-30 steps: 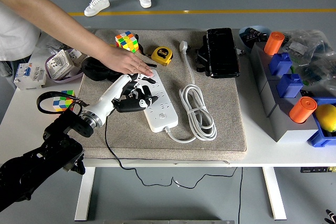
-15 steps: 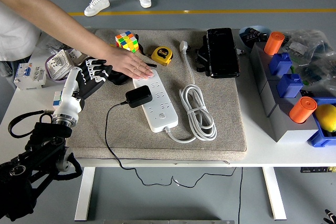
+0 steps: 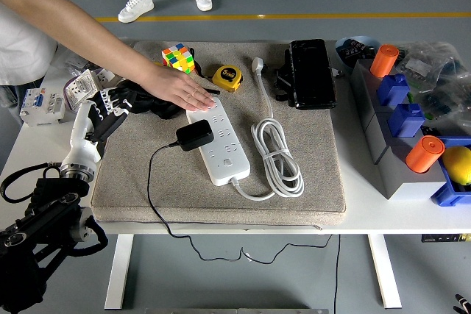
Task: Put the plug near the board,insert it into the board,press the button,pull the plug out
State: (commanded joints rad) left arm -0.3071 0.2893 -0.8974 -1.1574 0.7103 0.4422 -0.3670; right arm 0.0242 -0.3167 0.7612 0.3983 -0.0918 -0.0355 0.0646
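A white power strip [image 3: 219, 140] lies at a slant on the grey mat [image 3: 324, 182], its white cable [image 3: 278, 154] coiled to its right. The black plug adapter [image 3: 194, 135] sits on the strip's left side, its black cord [image 3: 151, 182] trailing off the mat's front. A person's hand [image 3: 180, 87] presses flat on the strip's far end. My left hand [image 3: 105, 104] hovers at the mat's left edge, well left of the adapter, fingers spread and holding nothing. My right arm is out of sight.
Behind the strip sit a Rubik's cube [image 3: 178, 57], a yellow tape measure [image 3: 227, 77] and a black case [image 3: 310, 73]. A grey rack [image 3: 386, 137] with blue blocks and orange cylinders stands at the right. White electrical parts [image 3: 82, 90] lie at far left.
My left hand let go of the black adapter, leaving it on the strip, and drew back left to the mat's edge. The person's hand stayed on the strip.
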